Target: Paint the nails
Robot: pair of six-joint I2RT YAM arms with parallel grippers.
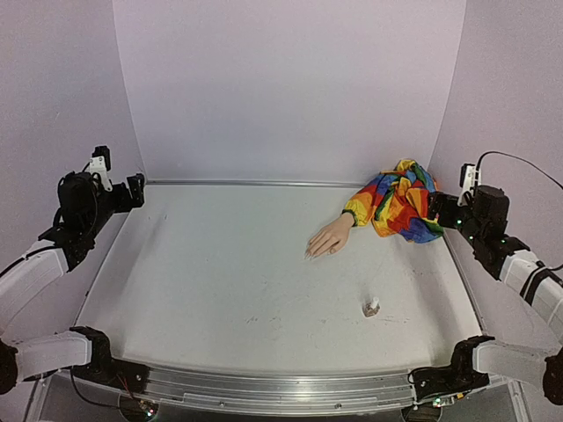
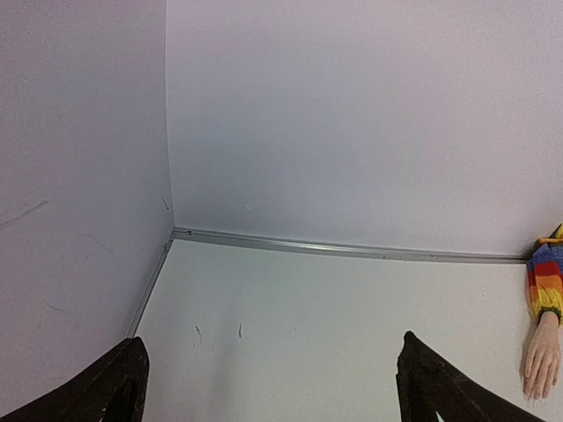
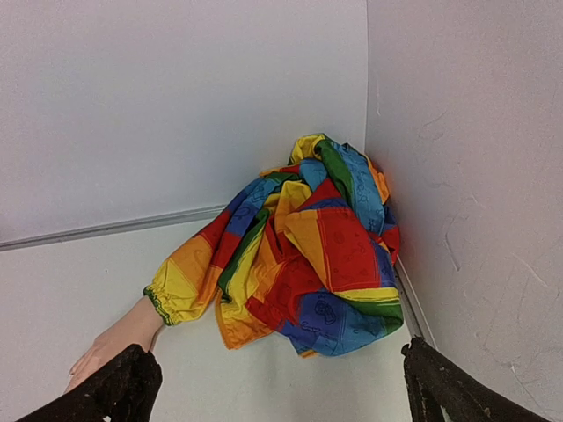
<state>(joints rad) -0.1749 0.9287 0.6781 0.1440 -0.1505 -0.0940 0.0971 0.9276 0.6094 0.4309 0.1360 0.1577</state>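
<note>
Peach-coloured plastic, I think, makes the mannequin hand (image 1: 330, 239), which lies flat on the white table (image 1: 220, 290), right of centre in the top view. The nails (image 1: 310, 254) are its pale fingertips, pointing to the lower left. I judge the hand light and rather stiff, so pressure on a fingertip may push it over the smooth surface. The rainbow sleeve (image 3: 308, 255), heaped behind it in the upper right corner, is soft and will hardly anchor it. The wrist, just at the elastic cuff, looks the best place to hold, well away from the nails. The polish bottle (image 1: 371, 307) stands alone in the lower right of the top view, apart from the hand. It is tiny and could tip or slip, so I would take it low on the body.

Both grippers are spread wide and hold nothing. The left gripper (image 2: 273, 391) is at the left edge of the top view, well apart from the hand, and the right gripper (image 3: 281, 396) is near the sleeve.

The nails are too small to tell one from another in any view. The left wrist view cuts the hand at its right edge. In the right wrist view the fingertips disappear at the dark finger, lower left.
</note>
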